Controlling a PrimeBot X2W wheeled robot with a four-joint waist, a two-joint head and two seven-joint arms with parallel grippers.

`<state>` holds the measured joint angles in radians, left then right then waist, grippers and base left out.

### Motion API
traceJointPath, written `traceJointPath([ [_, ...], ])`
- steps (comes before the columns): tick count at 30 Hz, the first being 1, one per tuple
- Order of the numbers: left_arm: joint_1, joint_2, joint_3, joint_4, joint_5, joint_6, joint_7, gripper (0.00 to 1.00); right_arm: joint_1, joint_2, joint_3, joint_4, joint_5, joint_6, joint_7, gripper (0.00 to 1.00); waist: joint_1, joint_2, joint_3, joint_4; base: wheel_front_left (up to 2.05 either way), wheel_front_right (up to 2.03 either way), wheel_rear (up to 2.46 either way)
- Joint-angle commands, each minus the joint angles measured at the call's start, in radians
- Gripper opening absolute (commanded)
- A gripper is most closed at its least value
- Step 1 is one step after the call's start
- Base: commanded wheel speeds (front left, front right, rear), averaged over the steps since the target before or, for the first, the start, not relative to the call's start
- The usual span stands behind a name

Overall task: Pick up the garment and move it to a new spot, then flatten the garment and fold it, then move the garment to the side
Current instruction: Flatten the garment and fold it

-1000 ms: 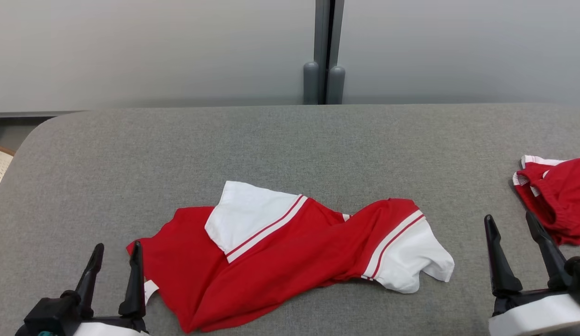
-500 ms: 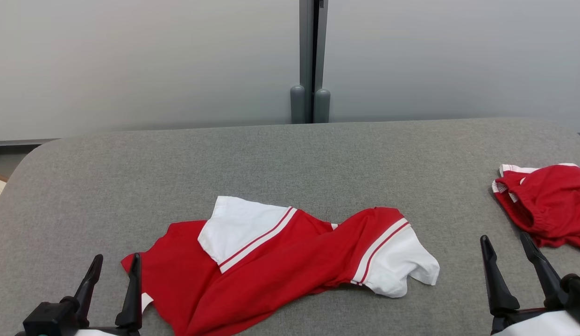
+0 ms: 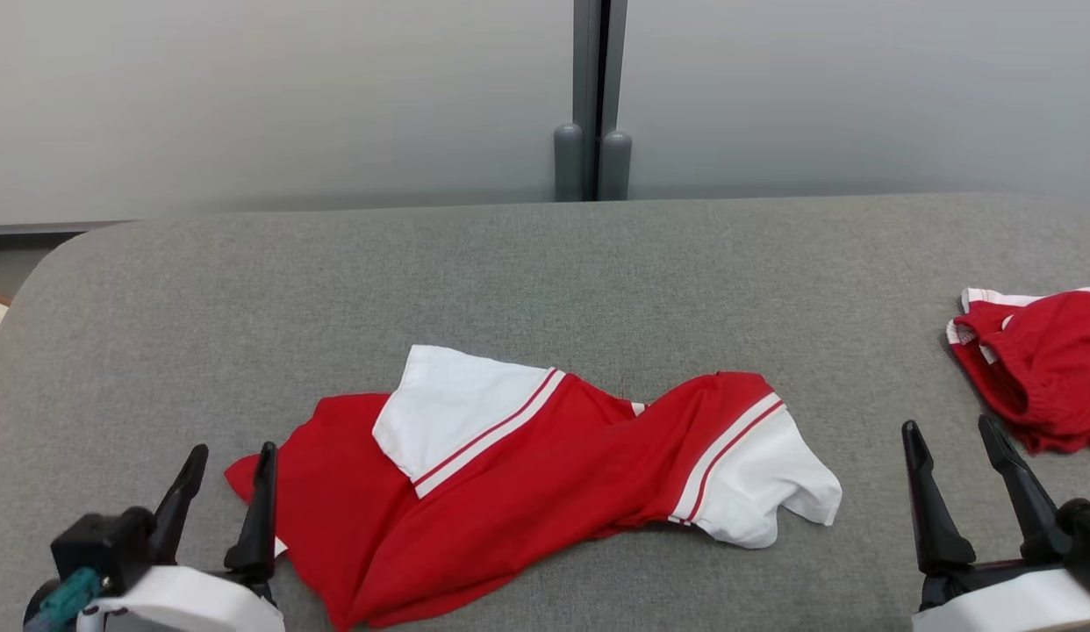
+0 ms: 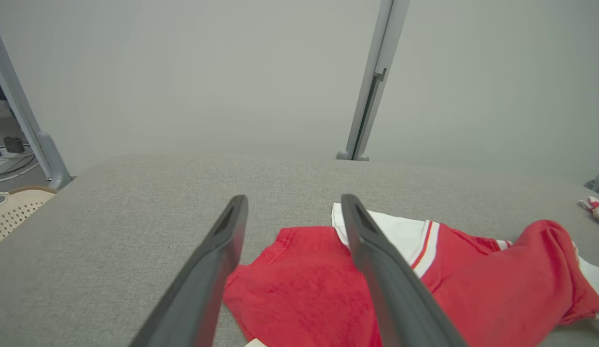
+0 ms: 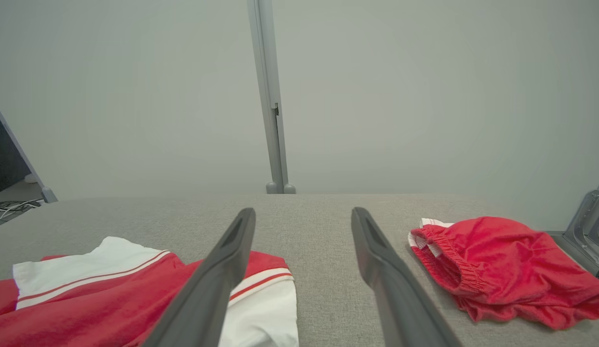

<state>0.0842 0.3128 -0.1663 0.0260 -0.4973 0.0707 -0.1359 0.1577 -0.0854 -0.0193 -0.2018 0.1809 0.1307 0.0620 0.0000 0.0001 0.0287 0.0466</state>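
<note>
Garment [image 3: 527, 474] rumpled on grey table [image 3: 510, 281]; left gripper [image 3: 233, 449], right gripper [image 3: 948, 424] — both spread wide, empty.

No writing, brand, number or sign can be read anywhere, and the small white tag [image 3: 282, 548] at the hem of the red and white shirt [image 3: 510, 491], lower left of the head view, shows no legible print.
</note>
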Motion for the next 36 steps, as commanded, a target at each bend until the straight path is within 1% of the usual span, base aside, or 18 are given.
traceJointPath([
  [1, -0.036, 0.005, -0.003, 0.022, -0.018, -0.012, 0.019, 1.00, -0.013, 0.001, 0.003, -0.002, -0.006, 0.000, -0.001, 1.00, 0.0000, -0.0001, 0.030, 0.006, 0.00, 0.00, 0.00],
  [5, -0.128, 0.005, -0.005, 0.156, -0.067, -0.054, 0.079, 1.00, -0.041, 0.007, 0.020, -0.004, -0.014, 0.000, -0.001, 1.00, 0.0000, -0.0001, 0.085, 0.002, 0.00, 0.00, 0.00],
  [10, -0.224, -0.004, -0.002, 0.377, -0.135, -0.119, 0.120, 1.00, -0.069, 0.012, 0.036, 0.011, -0.018, 0.000, -0.013, 1.00, 0.0000, -0.0001, 0.134, -0.013, 0.00, 0.00, 0.00],
  [15, -0.289, -0.007, 0.005, 0.552, -0.177, -0.152, 0.145, 1.00, -0.082, 0.017, 0.032, 0.024, -0.023, 0.000, -0.021, 1.00, 0.0000, -0.0001, 0.154, -0.025, 0.00, 0.00, 0.00],
  [16, -0.301, -0.011, 0.007, 0.575, -0.190, -0.158, 0.148, 0.88, -0.083, 0.017, 0.031, 0.027, -0.024, 0.000, -0.023, 1.00, 0.0000, -0.0001, 0.156, -0.028, 0.00, 0.00, 0.00],
  [17, -0.311, -0.011, 0.007, 0.594, -0.195, -0.166, 0.139, 0.36, -0.084, 0.018, 0.027, 0.029, -0.023, 0.000, -0.026, 1.00, 0.0000, -0.0001, 0.158, -0.030, 0.00, 0.00, 0.00],
  [18, -0.318, -0.011, 0.004, 0.612, -0.199, -0.171, 0.130, 0.00, -0.083, 0.018, 0.021, 0.033, -0.024, 0.000, -0.028, 1.00, 0.0000, -0.0001, 0.158, -0.031, 0.00, 0.00, 0.00],
  [25, -0.348, -0.006, -0.021, 0.675, -0.212, -0.194, 0.068, 0.00, -0.057, 0.014, -0.014, 0.063, -0.026, 0.000, -0.024, 1.00, 0.0000, -0.0001, 0.154, -0.033, 0.00, 0.00, 0.00],
  [28, -0.362, -0.003, -0.031, 0.687, -0.217, -0.198, 0.051, 0.00, -0.042, 0.007, -0.021, 0.103, -0.016, 0.000, -0.021, 1.00, 0.0000, -0.0001, 0.156, -0.029, 0.00, 0.00, 0.00],
  [30, -0.371, 0.003, -0.040, 0.696, -0.224, -0.202, 0.032, 0.00, -0.024, 0.007, -0.018, 0.159, -0.004, 0.000, -0.025, 1.00, 0.0000, -0.0001, 0.159, -0.026, 0.00, 0.00, 0.00],
  [35, -0.395, 0.010, -0.061, 0.706, -0.234, -0.203, 0.015, 0.00, -0.046, 0.012, 0.025, 0.262, 0.023, 0.000, -0.044, 1.00, 0.0000, -0.0001, 0.177, -0.016, 0.00, 0.00, 0.00],
  [36, -0.395, 0.010, -0.061, 0.706, -0.234, -0.203, 0.015, 0.00, -0.046, 0.012, 0.025, 0.262, 0.023, 0.000, -0.044, 1.00, 0.0000, -0.0001, 0.177, -0.016, 0.00, 0.00, 0.00],
])
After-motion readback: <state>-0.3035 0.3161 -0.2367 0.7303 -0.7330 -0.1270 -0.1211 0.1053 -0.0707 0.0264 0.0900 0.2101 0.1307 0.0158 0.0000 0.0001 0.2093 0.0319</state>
